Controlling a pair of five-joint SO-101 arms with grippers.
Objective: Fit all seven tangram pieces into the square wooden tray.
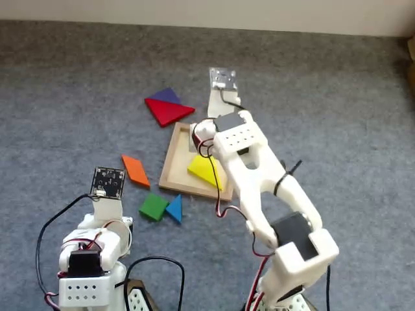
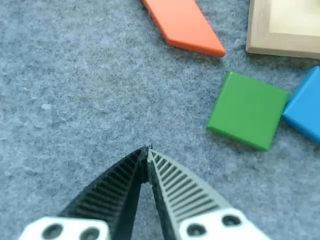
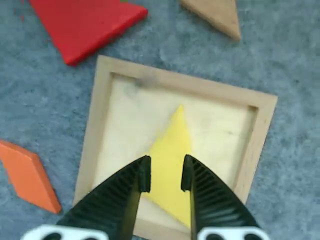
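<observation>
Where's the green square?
In the high view the green square lies on the carpet, just left of the blue triangle, near a corner of the wooden tray.

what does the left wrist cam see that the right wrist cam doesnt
Left wrist, not right wrist: the green square, the blue triangle, and the left gripper, shut above bare carpet. Right wrist, not left wrist: the yellow triangle lying in the wooden tray, the red triangle, the tan triangle, and the right gripper, open over the yellow triangle. Both: the orange parallelogram and the wooden tray.
</observation>
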